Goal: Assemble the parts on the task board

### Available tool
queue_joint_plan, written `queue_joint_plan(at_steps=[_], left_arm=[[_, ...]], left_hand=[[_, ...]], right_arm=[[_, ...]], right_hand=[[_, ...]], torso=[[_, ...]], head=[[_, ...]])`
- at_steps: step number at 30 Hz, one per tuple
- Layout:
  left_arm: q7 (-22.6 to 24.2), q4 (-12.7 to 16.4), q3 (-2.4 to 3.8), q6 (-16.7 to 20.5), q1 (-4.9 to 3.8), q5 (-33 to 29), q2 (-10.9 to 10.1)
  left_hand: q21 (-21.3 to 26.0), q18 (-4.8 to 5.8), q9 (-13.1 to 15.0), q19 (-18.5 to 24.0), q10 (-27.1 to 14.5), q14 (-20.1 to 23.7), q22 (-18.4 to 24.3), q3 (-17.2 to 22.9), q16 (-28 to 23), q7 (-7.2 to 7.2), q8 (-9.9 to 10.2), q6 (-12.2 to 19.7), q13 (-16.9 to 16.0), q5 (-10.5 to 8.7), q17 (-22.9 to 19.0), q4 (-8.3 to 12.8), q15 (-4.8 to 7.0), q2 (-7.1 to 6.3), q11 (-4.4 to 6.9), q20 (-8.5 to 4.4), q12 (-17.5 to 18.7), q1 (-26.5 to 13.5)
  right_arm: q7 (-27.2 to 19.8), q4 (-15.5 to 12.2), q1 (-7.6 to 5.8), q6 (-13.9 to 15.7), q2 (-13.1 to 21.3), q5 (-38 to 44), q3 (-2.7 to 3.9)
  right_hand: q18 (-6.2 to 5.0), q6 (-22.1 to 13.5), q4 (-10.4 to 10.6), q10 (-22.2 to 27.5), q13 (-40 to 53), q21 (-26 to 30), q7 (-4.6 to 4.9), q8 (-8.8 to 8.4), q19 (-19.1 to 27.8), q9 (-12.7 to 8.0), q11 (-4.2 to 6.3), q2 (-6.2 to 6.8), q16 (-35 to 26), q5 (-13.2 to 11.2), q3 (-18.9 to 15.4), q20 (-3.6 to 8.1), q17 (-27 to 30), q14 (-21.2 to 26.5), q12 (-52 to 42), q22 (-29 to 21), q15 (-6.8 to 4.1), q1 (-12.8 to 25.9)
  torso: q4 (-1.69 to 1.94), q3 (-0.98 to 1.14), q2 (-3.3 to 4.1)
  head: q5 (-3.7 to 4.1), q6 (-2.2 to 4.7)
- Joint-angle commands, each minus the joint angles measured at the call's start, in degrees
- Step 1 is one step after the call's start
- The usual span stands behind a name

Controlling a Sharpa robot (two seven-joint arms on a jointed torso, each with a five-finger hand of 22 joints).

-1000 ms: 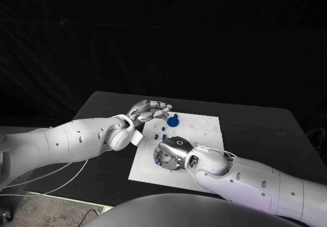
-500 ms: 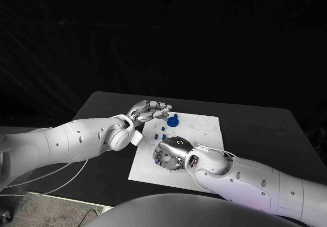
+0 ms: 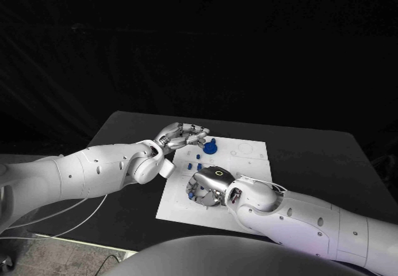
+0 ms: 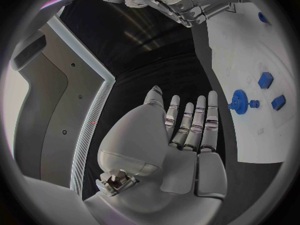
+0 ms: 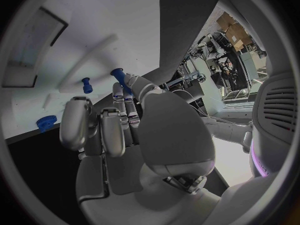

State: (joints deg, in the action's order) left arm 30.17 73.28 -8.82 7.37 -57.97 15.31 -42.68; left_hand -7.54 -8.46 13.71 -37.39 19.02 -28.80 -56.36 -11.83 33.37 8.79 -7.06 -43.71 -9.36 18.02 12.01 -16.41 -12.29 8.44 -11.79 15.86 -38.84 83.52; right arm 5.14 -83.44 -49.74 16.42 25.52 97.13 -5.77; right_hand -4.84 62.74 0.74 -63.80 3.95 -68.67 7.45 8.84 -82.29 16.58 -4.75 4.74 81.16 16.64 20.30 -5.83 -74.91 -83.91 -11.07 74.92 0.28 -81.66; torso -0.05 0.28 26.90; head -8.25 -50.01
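Left robot hand [image 3: 184,134]: fingers straight and apart, empty, at the flat white task board [image 3: 249,167]'s 10 o'clock corner.
Right robot hand [image 3: 209,185]: pinches a small blue peg [image 5: 119,75] over the board's 7 o'clock area.
Blue gear [image 3: 210,147]: at the board's 11 o'clock.
Black desk [image 3: 323,161]: carries the board.

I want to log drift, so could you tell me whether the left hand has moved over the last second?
No. In the head view the left hand keeps its place at the task board's far left corner, just beside the blue gear.
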Motion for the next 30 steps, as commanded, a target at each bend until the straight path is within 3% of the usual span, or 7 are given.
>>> queue_joint_plan(at_steps=[1, 19, 30], left_arm=[[0.24, 0.03, 0.02, -1.14, 0.06, -0.28, 0.08], [0.17, -0.13, -0.04, -1.18, 0.16, -0.28, 0.05], [0.12, -0.11, -0.07, -1.22, 0.17, -0.28, 0.09]], left_hand=[[0.3, 0.74, -0.05, -0.44, -0.26, 0.34, -0.07, -0.11, 0.25, 0.03, -0.31, 0.22, 0.07, 0.3, -0.05, -0.12, -0.01, 0.74, -0.03, -0.13, -0.3, -0.02], [0.31, 0.76, -0.06, -0.44, -0.29, 0.35, -0.08, -0.11, 0.26, 0.03, -0.31, 0.24, 0.09, 0.33, -0.06, -0.09, -0.03, 0.78, -0.04, -0.13, -0.31, 0.02], [0.31, 0.76, -0.06, -0.44, -0.29, 0.35, -0.08, -0.11, 0.26, 0.03, -0.31, 0.24, 0.09, 0.33, -0.06, -0.09, -0.03, 0.78, -0.04, -0.13, -0.31, 0.02]], right_arm=[[0.05, 0.09, 0.06, -1.63, 0.03, -0.34, -0.01], [0.19, 0.0, 0.28, -1.98, 0.15, -0.93, -0.01], [1.31, 0.29, 0.29, -2.78, -0.12, 0.51, -0.01]], right_hand=[[0.43, -0.34, 0.02, -0.56, 0.03, 0.34, -0.02, 0.01, 0.26, 2.45, 0.15, -0.5, -0.28, 0.19, 0.42, -0.28, -1.85, -0.79, 0.24, 9.25, -0.01, 0.08], [0.36, -0.48, -0.03, -0.96, -0.07, 0.64, -0.01, -0.11, 0.43, 2.71, 0.15, -0.44, -0.45, 0.29, 0.63, -0.29, -1.66, -0.66, 0.68, 9.17, -0.02, 0.23], [0.0, -5.9, 0.1, 3.33, -0.16, 3.13, 1.86, -3.8, 1.77, 1.63, -1.73, 0.8, -1.33, -1.72, 1.44, -1.41, -0.5, 0.27, 3.79, 8.51, 1.53, 1.23]], torso=[[-0.02, 0.02, -0.05], [-0.01, 0.04, -0.01], [-0.02, 0.01, 0.01]], head=[[-0.08, 0.01], [-0.09, 0.01], [-0.06, 0.01]])
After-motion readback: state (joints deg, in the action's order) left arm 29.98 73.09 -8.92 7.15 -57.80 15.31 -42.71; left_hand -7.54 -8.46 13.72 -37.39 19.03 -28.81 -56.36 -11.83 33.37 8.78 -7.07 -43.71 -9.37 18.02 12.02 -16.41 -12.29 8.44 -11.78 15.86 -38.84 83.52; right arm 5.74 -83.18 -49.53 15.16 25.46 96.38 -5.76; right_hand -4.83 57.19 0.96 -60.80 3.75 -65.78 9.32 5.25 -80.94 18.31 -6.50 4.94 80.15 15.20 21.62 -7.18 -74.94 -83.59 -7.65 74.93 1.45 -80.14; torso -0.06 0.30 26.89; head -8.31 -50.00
